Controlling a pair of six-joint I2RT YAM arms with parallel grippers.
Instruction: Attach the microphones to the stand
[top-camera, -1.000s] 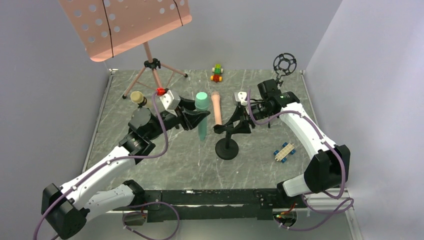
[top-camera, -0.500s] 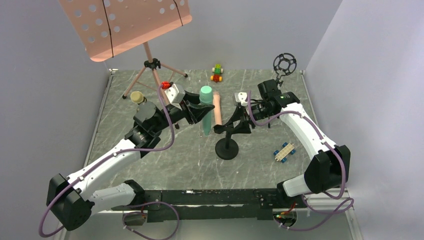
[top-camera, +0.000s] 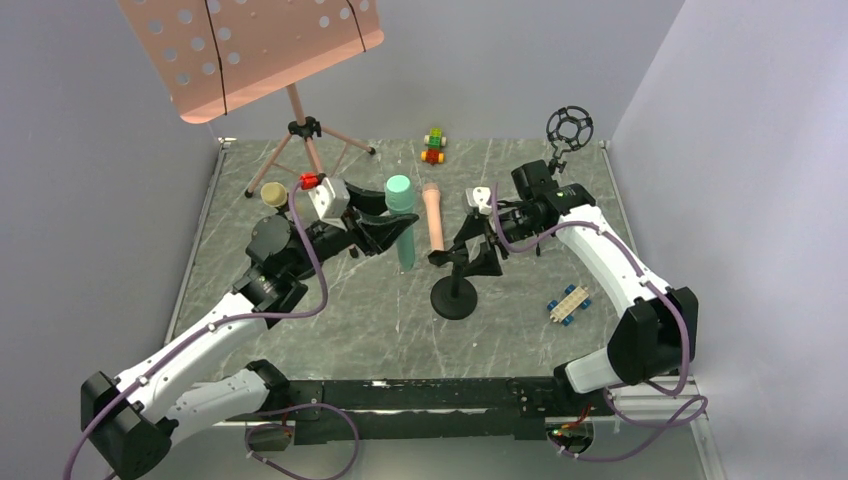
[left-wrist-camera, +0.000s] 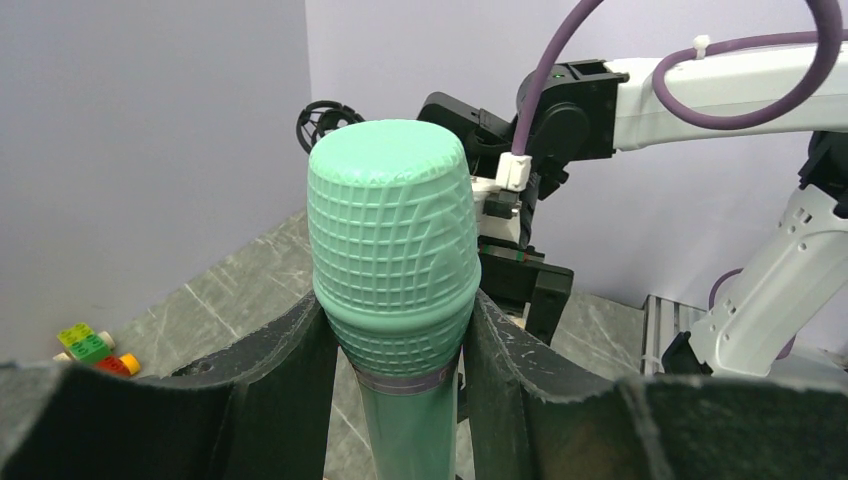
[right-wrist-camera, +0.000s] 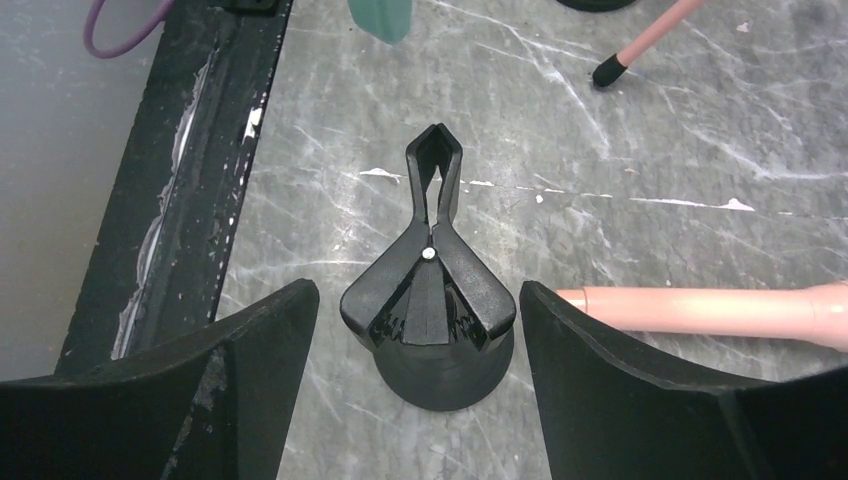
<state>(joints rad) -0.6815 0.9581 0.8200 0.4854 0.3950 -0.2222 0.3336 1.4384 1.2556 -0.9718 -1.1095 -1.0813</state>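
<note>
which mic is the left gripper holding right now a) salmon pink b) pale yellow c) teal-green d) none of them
C: the left gripper has its fingers closed on the teal-green microphone just under its head, while the pink microphone lies apart from it, ungripped.

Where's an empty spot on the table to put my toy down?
Bare table lies near the front, between the left arm and the black stand's round base, and between that base and the blue-and-white brick car. The middle is crowded: teal-green microphone, pink microphone, stand clip.
</note>
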